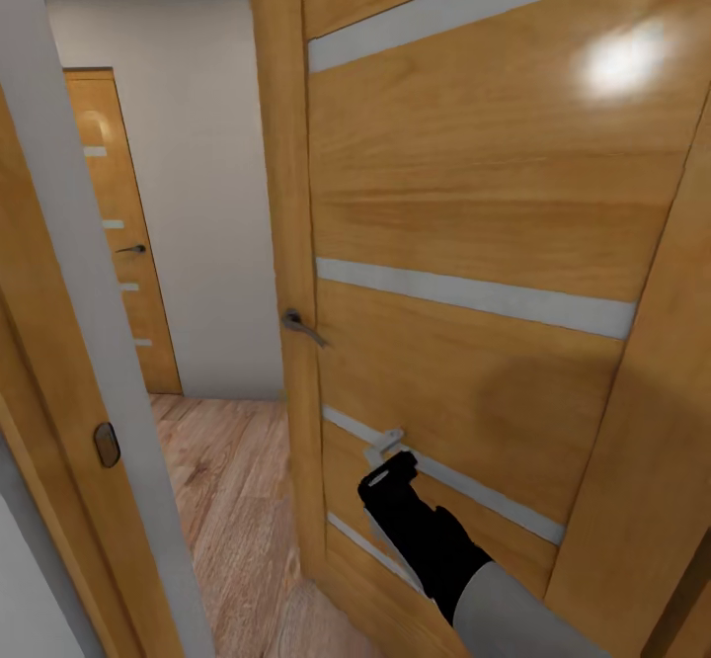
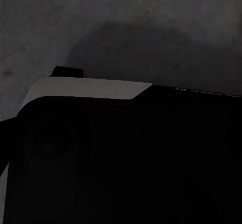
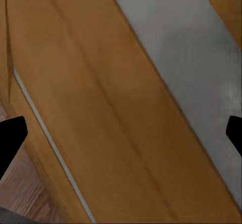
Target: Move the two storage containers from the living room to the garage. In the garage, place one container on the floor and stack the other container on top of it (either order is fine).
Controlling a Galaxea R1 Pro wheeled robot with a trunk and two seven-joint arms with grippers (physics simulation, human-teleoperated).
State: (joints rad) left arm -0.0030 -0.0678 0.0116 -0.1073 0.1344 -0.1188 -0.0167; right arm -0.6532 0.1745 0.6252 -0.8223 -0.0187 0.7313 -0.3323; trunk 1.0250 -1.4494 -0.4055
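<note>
Right jaws [image 1: 387, 465]: spread wide, nothing between them. In the right wrist view the two black fingertips [image 3: 11, 133] sit at opposite edges of the picture with bare door panel across the gap. In the head view the tips are against, or just short of, the lower part of the honey-coloured wooden door with pale grey horizontal strips [image 1: 474, 204]; I cannot tell whether they touch.

Left jaws: state cannot be told. The left wrist view is dim, showing a dark rounded robot body part [image 2: 121, 158] with a pale upper band over a grey mottled surface [image 2: 121, 27].

Outward from the right jaws: the door's grey lever handle [image 1: 301, 326] is on the door's free edge, above the jaws and toward my left. Beyond that edge the gap opens onto a light wood-plank floor [image 1: 227, 500] and a white wall carrying a second, closed door of the same make [image 1: 123, 243]. A door frame with a dark oval strike plate [image 1: 106, 444] stands close at my left.

The orange-red containers: I see neither here, and neither arm carries one.

Judgement: I am opening the door. The right arm is the nearer one to the door, and the passage lies to the left of its jaws.
</note>
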